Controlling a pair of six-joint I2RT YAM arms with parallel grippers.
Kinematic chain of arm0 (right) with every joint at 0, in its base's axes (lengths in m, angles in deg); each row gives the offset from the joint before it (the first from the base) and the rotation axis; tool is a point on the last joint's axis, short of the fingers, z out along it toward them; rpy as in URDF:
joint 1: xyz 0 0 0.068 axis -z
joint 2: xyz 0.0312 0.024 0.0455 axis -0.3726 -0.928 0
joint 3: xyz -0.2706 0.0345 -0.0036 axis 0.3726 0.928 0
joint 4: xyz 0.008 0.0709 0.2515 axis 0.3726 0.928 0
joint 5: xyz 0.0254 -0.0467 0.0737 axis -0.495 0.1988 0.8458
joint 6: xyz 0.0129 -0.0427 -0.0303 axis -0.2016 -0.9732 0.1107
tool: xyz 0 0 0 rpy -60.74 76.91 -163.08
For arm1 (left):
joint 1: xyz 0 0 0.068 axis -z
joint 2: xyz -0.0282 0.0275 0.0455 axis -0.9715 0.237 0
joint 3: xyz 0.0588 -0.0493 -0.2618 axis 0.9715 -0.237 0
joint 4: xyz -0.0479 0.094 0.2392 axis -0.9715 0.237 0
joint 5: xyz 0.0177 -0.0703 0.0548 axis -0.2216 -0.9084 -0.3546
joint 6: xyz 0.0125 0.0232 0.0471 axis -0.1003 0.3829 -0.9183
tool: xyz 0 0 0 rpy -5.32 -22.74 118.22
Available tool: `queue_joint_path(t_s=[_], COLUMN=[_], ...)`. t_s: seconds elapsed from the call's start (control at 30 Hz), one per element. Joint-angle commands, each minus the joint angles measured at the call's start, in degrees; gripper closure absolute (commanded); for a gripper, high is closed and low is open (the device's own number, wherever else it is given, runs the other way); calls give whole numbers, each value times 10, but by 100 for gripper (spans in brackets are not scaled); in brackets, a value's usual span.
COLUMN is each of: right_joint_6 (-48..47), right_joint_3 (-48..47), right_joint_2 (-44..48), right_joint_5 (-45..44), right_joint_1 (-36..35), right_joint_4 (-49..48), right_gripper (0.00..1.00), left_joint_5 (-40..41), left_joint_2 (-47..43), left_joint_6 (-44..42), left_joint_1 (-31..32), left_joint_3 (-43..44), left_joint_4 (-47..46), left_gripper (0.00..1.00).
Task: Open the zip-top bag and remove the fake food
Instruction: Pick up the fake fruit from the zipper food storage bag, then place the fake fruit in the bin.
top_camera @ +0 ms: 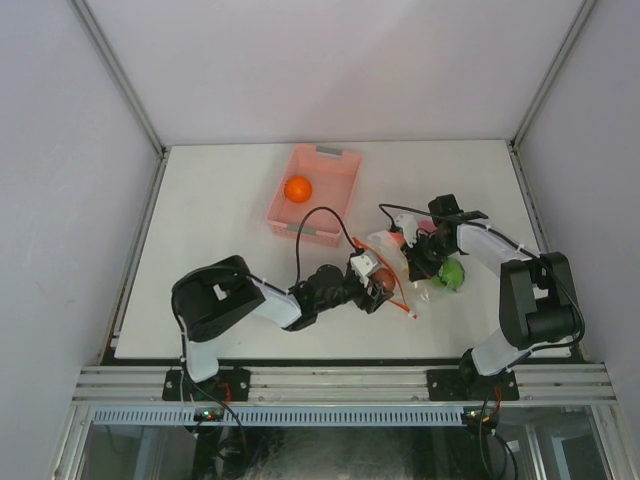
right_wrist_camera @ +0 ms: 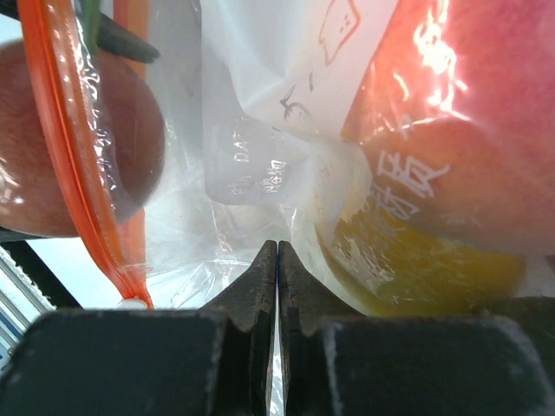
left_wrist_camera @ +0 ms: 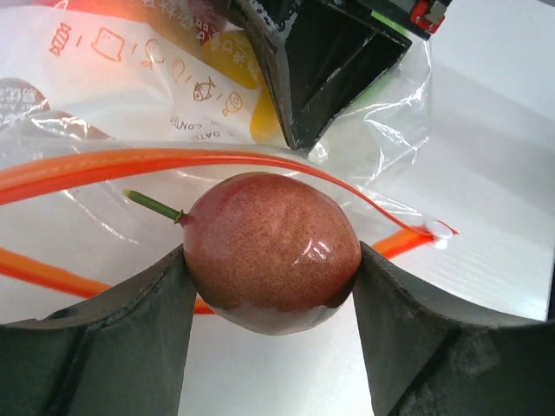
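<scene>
My left gripper (left_wrist_camera: 271, 256) is shut on a red-brown fake fruit (left_wrist_camera: 271, 251) with a green stem, one finger against each side of it. It holds the fruit just in front of the zip-top bag's (left_wrist_camera: 130, 78) mouth, where the orange zipper strip (left_wrist_camera: 173, 160) curves behind it. In the top view the left gripper (top_camera: 378, 285) is at the bag's (top_camera: 392, 252) near-left end. My right gripper (right_wrist_camera: 277, 251) is shut, pinching the clear bag film (right_wrist_camera: 243, 156). Yellow (right_wrist_camera: 416, 277) and red-peach (right_wrist_camera: 486, 130) fake food lie inside the bag.
A pink slotted basket (top_camera: 330, 153) stands at the back centre with an orange fake fruit (top_camera: 297, 188) in it. A green piece (top_camera: 452, 273) shows by the right gripper (top_camera: 418, 262). The right arm's black link (left_wrist_camera: 329, 61) sits close behind the bag.
</scene>
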Motion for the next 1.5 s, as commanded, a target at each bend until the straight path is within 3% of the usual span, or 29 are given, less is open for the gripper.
queue_joint_path(t_s=[0.0, 0.37, 0.57, 0.97, 1.2, 1.47], right_joint_6=[2, -25, -54, -61, -63, -63], right_joint_3=[-29, -44, -50, -51, -51, -51], right_joint_2=[22, 33, 45, 52, 51, 50], right_joint_5=[11, 25, 44, 44, 41, 36], right_joint_1=[5, 9, 9, 14, 14, 13], right_joint_4=[4, 37, 64, 67, 67, 66], right_gripper=[100, 99, 99, 98, 98, 98], left_joint_5=[-60, -130, -189, -248, -269, -223], left_joint_2=[-59, -188, -233, -301, -322, -280], left_joint_6=[60, 82, 117, 129, 154, 181], left_joint_1=[-23, -55, -104, -171, -234, -297], left_joint_3=[-20, -51, -24, 21, 60, 136], left_joint_4=[43, 197, 284, 361, 402, 451], left_gripper=[70, 71, 71, 71, 71, 71])
